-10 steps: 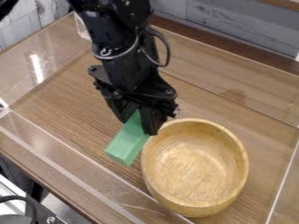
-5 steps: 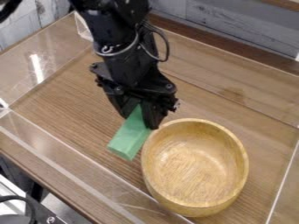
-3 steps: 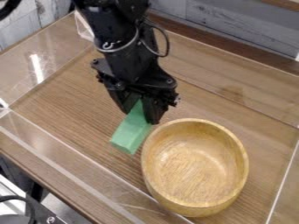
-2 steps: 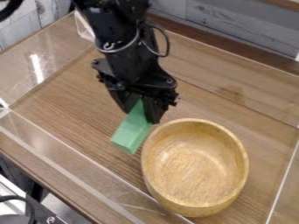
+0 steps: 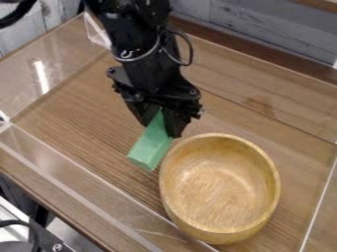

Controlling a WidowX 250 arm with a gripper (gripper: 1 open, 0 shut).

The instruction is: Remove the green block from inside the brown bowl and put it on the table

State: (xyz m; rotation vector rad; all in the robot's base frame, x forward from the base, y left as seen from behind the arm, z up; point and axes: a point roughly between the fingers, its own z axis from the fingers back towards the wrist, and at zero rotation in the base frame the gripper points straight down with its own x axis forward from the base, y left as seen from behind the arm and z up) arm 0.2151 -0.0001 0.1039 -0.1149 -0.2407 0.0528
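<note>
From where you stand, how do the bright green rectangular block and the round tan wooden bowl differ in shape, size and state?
The bright green rectangular block is long and straight-edged, while the round tan wooden bowl is circular and hollow. The block is much smaller than the bowl. The block is in the black gripper, whereas the bowl rests on the brown table.

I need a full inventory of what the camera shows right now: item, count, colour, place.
Bowl: one, light tan, on the table, to the right of the block in the view.
Block: one, green, at the gripper, outside the bowl.
Table: one, brown wood grain, under everything.
Clear wall: at least one, transparent, along the table's edge.
Cables: more than one visible, black, bottom left corner, top left corner and beside the arm.
Robot arm with gripper: one, black, upper middle, reaching down to the block.
</note>
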